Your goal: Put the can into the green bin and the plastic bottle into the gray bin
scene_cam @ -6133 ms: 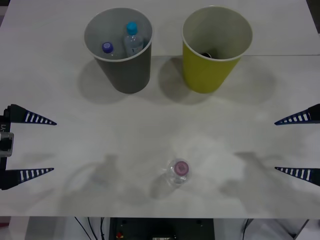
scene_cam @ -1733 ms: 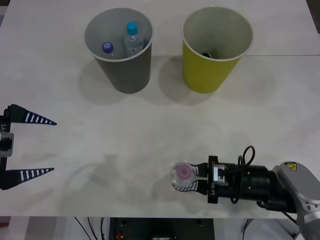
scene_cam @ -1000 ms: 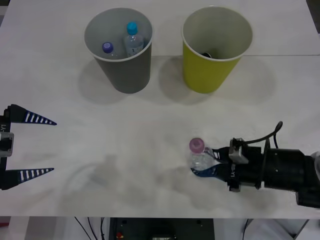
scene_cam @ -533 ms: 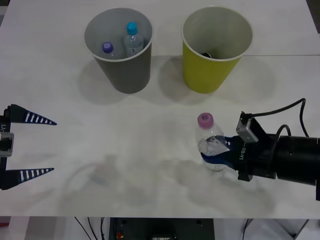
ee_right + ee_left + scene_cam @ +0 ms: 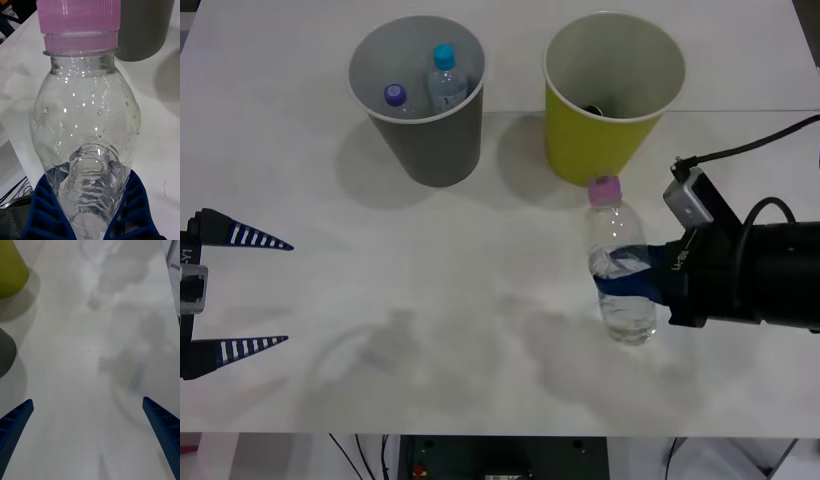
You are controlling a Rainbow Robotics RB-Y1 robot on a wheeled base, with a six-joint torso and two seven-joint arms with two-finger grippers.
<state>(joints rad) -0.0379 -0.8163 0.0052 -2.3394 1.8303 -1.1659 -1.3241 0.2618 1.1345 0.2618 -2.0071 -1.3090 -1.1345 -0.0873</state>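
The scene is viewed from above and slightly behind in the front view, looking forward and down on the white table point(image 5: 430, 300), with the gray bin point(image 5: 418, 95) toward the far edge. The right wrist view is taken very close to the plastic bottle point(image 5: 88, 123), facing past its cap toward the gray bin point(image 5: 144, 30). The left wrist view is set low over the table point(image 5: 93, 371), looking along it past the gray bin point(image 5: 5, 352) to the green bin point(image 5: 11, 272). The table and gray bin are shared by all three.
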